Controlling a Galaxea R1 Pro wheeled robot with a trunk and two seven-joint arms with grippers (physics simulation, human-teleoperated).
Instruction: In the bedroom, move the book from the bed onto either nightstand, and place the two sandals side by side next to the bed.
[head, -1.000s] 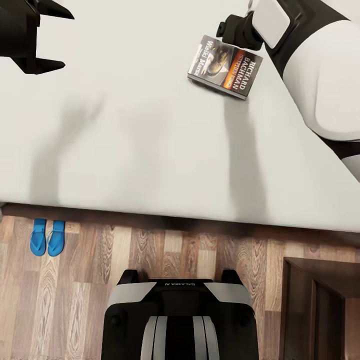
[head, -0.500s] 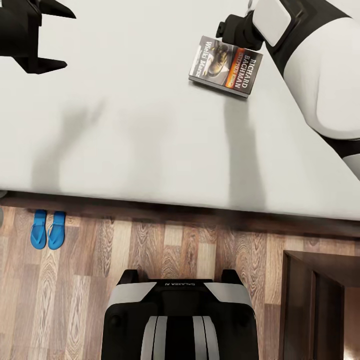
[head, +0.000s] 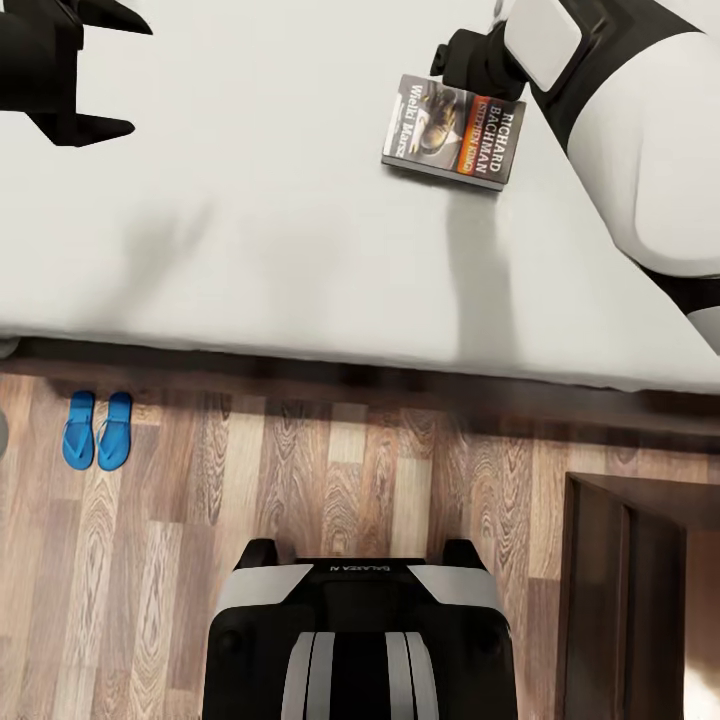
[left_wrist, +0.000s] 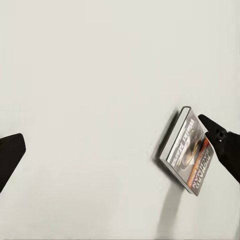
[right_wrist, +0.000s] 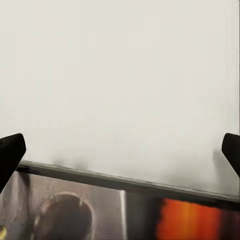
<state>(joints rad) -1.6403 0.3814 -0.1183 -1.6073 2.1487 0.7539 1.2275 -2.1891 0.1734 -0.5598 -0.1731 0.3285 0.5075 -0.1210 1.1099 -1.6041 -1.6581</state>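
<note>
Two blue sandals (head: 97, 431) are lying side by side on the wood-plank floor (head: 330, 480) at the near left, just out from the bed (head: 250, 250); against the earlier head pictures the bed and floor are sliding farther up the picture, so the camera is moving and more floor is showing between the bed's near edge and the robot's base (head: 360, 640). The book (head: 454, 132) is resting flat on the mattress at the far right, turned slightly squarer than a second ago. The right gripper (right_wrist: 120, 150) is down at the book's far edge, dragging the book toward the bed's near edge, fingers spread wide. The left gripper (head: 105, 72) is hanging over open mattress at the far left, fingers apart. One nightstand (head: 640, 600) is standing at the near right.
</note>
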